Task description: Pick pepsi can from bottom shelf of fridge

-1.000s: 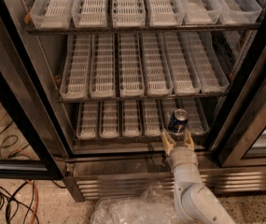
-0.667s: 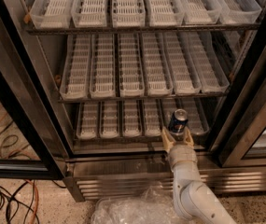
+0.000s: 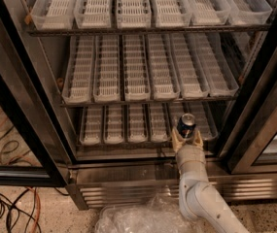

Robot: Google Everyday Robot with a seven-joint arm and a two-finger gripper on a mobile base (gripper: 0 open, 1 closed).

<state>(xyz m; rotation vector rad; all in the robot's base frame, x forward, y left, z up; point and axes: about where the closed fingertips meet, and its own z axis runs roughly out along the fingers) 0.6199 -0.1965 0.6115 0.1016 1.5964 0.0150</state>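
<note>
The fridge stands open with rows of white trays. The pepsi can, blue with a silver top, stands upright in the fifth tray lane from the left on the bottom shelf, near its front edge. My gripper reaches in from below right on its pale arm. It is open, with one finger on each side of the can's lower part, and the can's base is hidden behind the gripper.
The black-framed glass door hangs open at the left. The steel base with its slatted grille lies below the shelf. Crumpled clear plastic and loose cables lie on the floor. The fridge's right frame post stands close to the arm.
</note>
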